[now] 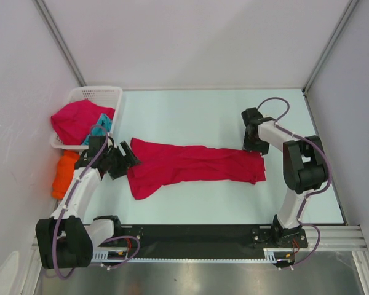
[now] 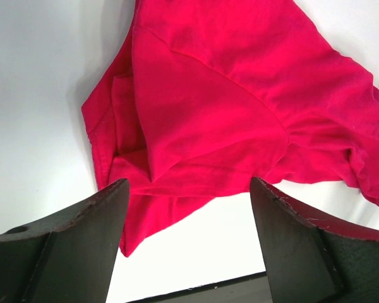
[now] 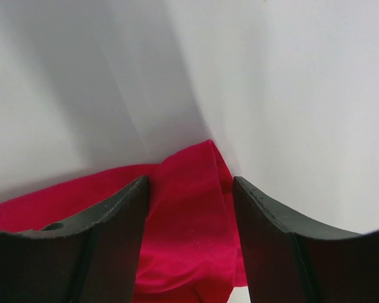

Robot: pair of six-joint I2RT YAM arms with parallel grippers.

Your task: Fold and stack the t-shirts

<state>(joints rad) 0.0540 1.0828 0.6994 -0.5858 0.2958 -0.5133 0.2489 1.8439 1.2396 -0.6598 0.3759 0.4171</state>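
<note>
One crimson t-shirt (image 1: 190,165) is lying stretched across the middle of the surface (image 1: 190,117); I'm watching the left pincer (image 1: 125,162) gaping open at its left end, the right pincer (image 1: 253,144) open at its right end.

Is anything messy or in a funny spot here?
Yes. The orange t-shirt lies crumpled outside the basket, near the left edge, and the red t-shirt on the table is bunched into a long wrinkly strip instead of lying flat.
</note>
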